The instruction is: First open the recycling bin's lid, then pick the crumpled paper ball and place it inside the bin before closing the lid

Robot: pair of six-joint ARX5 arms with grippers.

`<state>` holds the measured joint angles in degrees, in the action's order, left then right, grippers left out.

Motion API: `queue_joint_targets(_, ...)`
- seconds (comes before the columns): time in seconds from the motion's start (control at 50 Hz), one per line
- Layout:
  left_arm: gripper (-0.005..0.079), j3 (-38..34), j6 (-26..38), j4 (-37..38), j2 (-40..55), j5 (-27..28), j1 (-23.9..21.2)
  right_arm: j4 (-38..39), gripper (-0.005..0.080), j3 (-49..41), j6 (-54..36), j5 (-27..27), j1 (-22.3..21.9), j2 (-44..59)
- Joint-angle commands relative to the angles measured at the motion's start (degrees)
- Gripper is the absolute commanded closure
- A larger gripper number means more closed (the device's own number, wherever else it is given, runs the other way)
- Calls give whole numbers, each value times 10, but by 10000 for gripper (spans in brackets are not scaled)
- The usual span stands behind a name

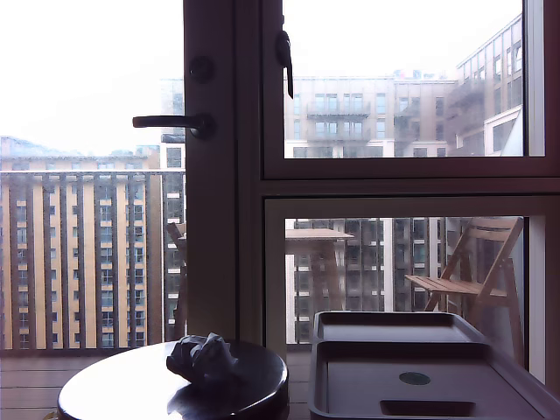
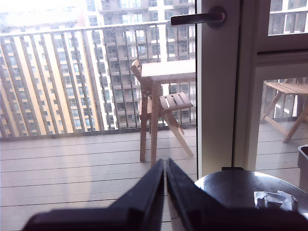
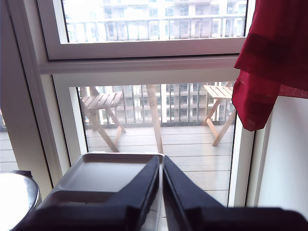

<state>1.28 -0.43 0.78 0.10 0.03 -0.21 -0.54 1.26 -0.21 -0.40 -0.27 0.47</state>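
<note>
Nothing done yet: flat grey plastic lid (image 1: pixel 420 372) on, crumpled white paper ball (image 1: pixel 203 357) on dark round table (image 1: pixel 131 389). First gripper (image 2: pixel 165 168), second gripper (image 3: pixel 161 166) clenched, empty.

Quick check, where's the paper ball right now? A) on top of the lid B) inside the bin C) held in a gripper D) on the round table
D: the paper ball sits on the round table, beside the bin whose lid is down; my first gripper and my second gripper are both shut and hold nothing.
</note>
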Motion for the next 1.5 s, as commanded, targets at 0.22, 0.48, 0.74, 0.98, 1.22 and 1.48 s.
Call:
queue_joint_targets(0.22, 761, 1, 2, 39, -8, 116, 24, -24, 765, 14, 48, -52, 10, -4)
queue_joint_targets(0.48, 761, 18, -48, 26, -8, 141, 24, 8, 765, 30, 100, -91, 10, -4)
queue_joint_targets(0.74, 761, 71, -73, 101, -8, 252, 22, -143, 765, 142, 99, -183, 11, 8)
queue_joint_targets(0.98, 761, 85, -71, 142, 21, 329, 13, -287, 765, 204, 14, -266, 18, 100)
queue_joint_targets(1.22, 761, 85, -63, 142, 60, 365, -6, -349, 765, 245, -126, -270, 52, 257)
queue_joint_targets(1.48, 761, 85, -25, 127, 103, 363, -27, -329, 550, 270, -328, -217, 133, 423)
